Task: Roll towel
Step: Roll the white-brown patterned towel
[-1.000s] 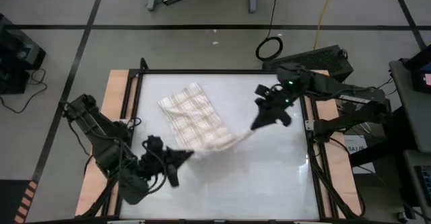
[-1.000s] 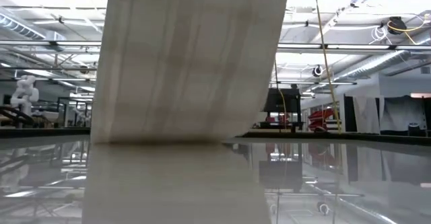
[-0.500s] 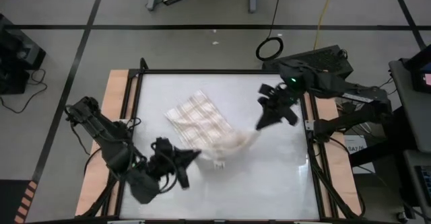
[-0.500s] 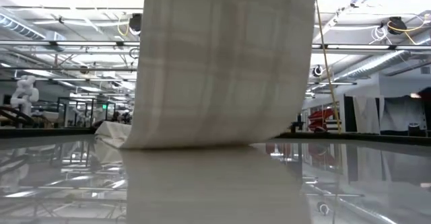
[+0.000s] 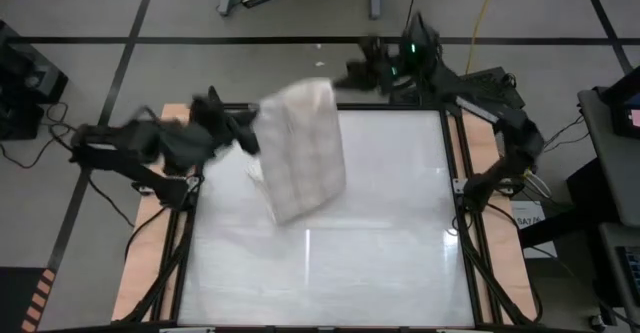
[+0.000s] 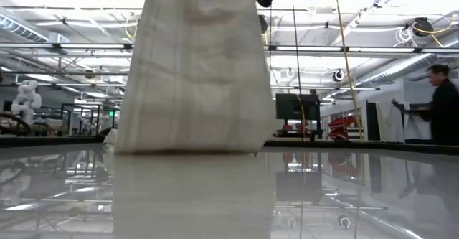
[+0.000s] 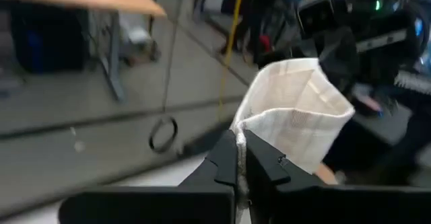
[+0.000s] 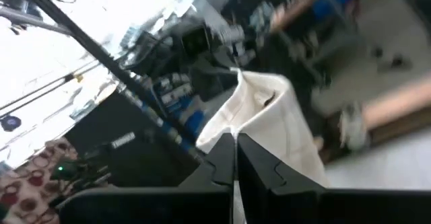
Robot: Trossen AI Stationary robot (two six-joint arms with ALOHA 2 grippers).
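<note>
Left gripper (image 5: 252, 133) is clamped on one top corner of the thin cream-white towel with tan plaid stripes (image 5: 303, 148), right gripper (image 5: 352, 76) pinches the other. Towel hangs stretched between them above the far half of the glossy white bench (image 5: 380, 263), bottom edge touching the bench.

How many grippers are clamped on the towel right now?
2. The left gripper pinches the towel at its upper left corner; the right gripper pinches its upper right corner, holding it raised above the table's far edge.
</note>
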